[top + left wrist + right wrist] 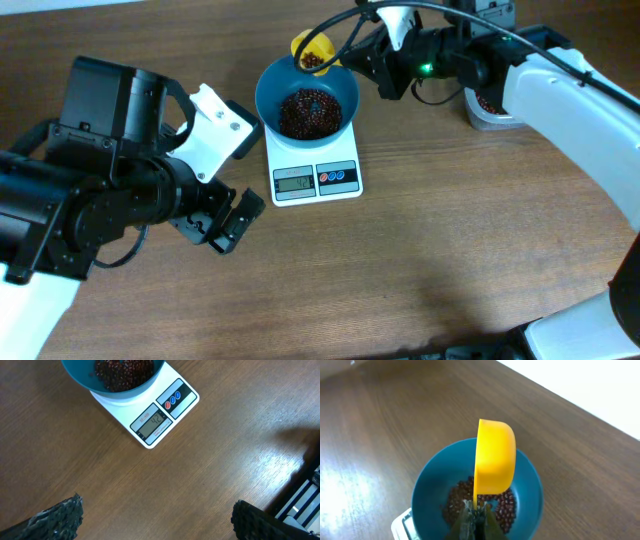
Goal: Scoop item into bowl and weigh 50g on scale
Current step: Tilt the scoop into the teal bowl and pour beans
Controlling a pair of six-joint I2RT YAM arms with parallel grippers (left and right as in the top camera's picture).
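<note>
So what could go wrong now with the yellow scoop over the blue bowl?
1. The scoop in the right gripper hangs at the bowl's far rim, so beans might spill onto the table.
2. The scale seems to read 42; one big tip could overshoot.
3. Bumping the bowl might upset the reading.

A small flat white rectangular kitchen scale (316,180) stands near the middle of the brown wooden table (420,260), its display toward the near edge. On it sits a round teal-blue plastic bowl (270,100), and in the bowl lies a heap of small dark red-brown beans (308,112). A yellow plastic scoop (305,45) hangs over the bowl's far rim. A clear plastic tub (488,122) stands well to the bowl's right.
</note>
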